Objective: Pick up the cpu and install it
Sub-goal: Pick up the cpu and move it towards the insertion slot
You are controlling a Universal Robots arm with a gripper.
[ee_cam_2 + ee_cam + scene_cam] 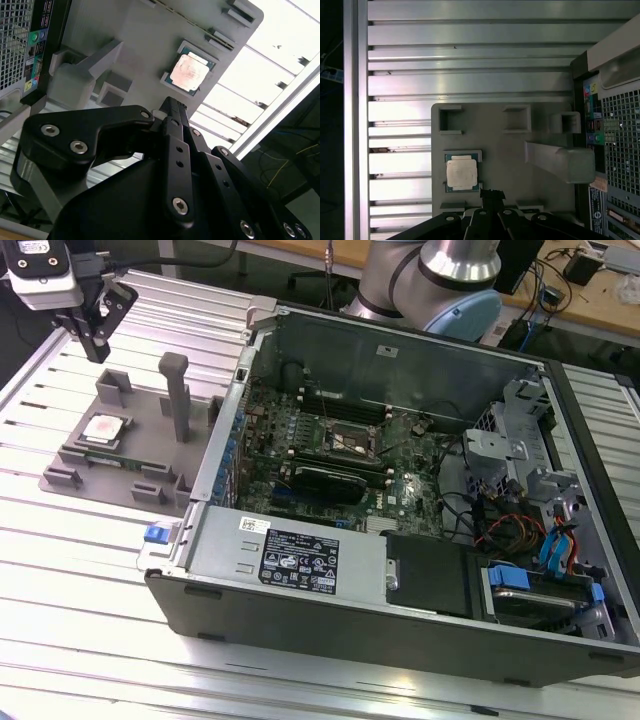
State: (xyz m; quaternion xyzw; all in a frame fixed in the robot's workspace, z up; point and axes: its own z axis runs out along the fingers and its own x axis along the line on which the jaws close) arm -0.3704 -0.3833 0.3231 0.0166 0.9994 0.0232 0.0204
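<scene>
Nearest lies the ribbed aluminium table [90,580], carrying an open computer case [300,570] with its motherboard socket [352,438] bare. Beside the case, on the exterior view's left, a grey fixture plate [150,455] cradles the cpu [103,429], silver face up in its recess. The gripper [97,345] hangs above the plate's far edge, fingertips pressed together on nothing, clear of the chip. Beyond stand the arm [440,270] and a wooden desk [590,300] with cables.

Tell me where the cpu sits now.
At the exterior view's left, the cpu lies on the gray holder plate, beside the open computer case.
</scene>
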